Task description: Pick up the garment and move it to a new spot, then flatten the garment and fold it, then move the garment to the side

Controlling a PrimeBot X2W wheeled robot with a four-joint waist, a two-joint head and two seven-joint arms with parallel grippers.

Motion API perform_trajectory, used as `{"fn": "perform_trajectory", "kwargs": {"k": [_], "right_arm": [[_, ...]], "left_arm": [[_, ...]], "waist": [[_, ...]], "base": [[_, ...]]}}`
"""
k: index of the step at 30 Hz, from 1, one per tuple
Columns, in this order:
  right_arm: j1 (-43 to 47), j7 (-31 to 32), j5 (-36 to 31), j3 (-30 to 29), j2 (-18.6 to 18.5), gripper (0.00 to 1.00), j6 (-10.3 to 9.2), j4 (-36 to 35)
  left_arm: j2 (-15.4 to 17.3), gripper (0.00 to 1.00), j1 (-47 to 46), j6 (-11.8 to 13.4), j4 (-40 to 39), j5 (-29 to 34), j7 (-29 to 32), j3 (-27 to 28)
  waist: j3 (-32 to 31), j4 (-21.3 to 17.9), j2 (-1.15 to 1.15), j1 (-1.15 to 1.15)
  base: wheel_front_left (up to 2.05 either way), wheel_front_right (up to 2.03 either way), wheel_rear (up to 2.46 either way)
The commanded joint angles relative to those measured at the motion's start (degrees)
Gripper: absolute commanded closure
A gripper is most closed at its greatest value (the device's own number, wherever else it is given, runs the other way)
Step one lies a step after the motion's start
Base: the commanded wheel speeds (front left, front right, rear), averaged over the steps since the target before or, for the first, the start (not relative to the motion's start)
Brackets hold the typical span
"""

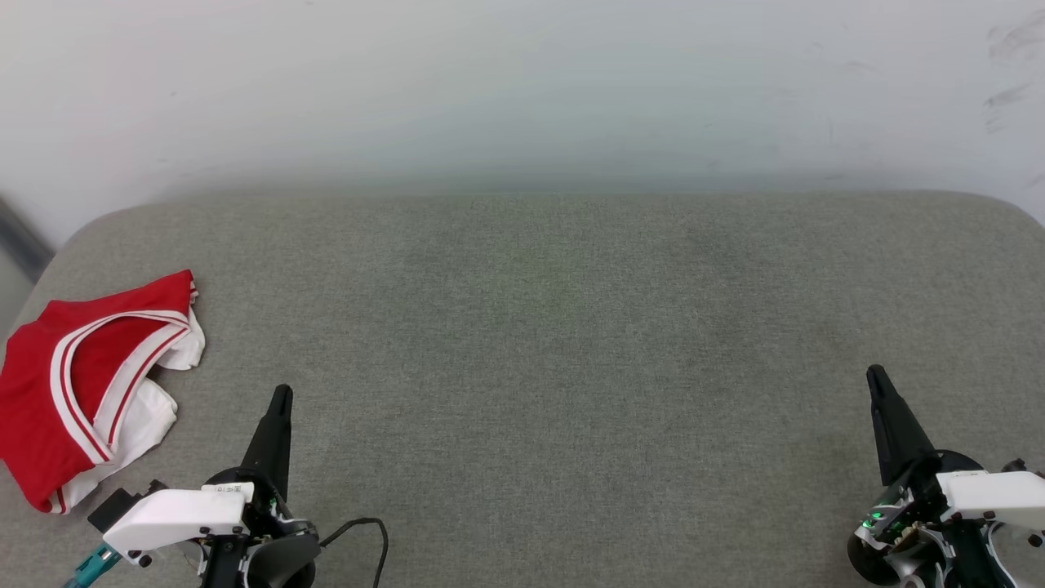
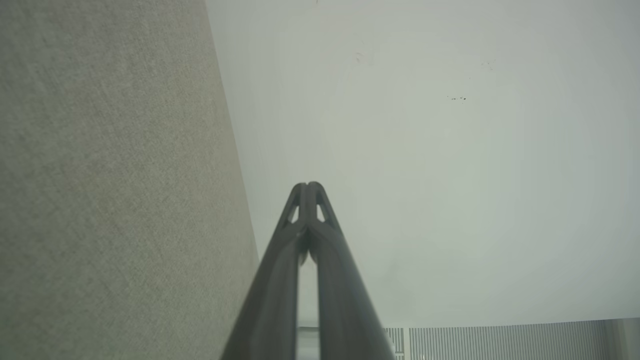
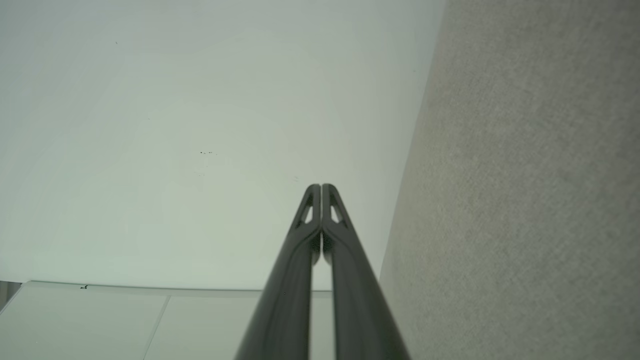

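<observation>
The red and white jersey (image 1: 49, 392) lies bundled at the near left edge of the grey table (image 1: 571, 327), beside the left gripper (image 1: 280, 396), which is fully closed and empty, like the right gripper (image 1: 875, 376).

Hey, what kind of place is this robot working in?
Likely an indoor test setup: a grey fabric-covered surface with rounded corners, set against a bare, scuffed white wall, holding a bunched red-and-white garment.
</observation>
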Motion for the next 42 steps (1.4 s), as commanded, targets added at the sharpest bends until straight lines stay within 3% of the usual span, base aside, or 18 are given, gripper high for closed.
{"fn": "perform_trajectory", "kwargs": {"k": [1, 22, 23, 35, 42], "right_arm": [[-0.69, 0.15, -0.32, -0.03, 0.23, 1.0, 0.0, 0.07], [0.15, -0.05, -0.02, 0.01, 0.01, 1.0, 0.0, 0.21], [0.54, -0.08, -0.02, 0.07, 0.02, 0.0, 0.0, 0.67], [1.37, -3.4, -1.67, 2.0, 0.05, 0.0, 0.0, -1.74], [1.93, -5.29, -5.42, 2.88, -0.47, 0.0, 0.0, -3.54]], "left_arm": [[-0.14, 1.0, -0.35, -0.17, 0.04, 0.11, 0.26, 0.1], [-0.01, 1.0, 0.08, 0.02, 0.23, 0.02, -0.06, -0.08], [-0.04, 0.0, 0.41, 0.04, 0.68, 0.03, -0.13, -0.16], [-0.03, 0.0, -0.02, 0.04, -0.84, 1.97, -3.53, -3.61], [-0.01, 0.0, -0.07, 0.04, -2.13, 6.89, -5.37, -4.49]], "waist": [[0.0, 0.0, 0.0, 0.0], [0.0, 0.0, 0.0, 0.0], [0.0, 0.0, 0.0, 0.0], [0.02, 0.0, 0.0, 0.0], [0.0, 0.19, 0.0, 0.0]], "base": [[0.0, 0.0, 0.0], [0.0, 0.0, 0.0], [0.0, 0.0, 0.0], [0.0, 0.0, 0.0], [0.0, 0.0, 0.0]]}}
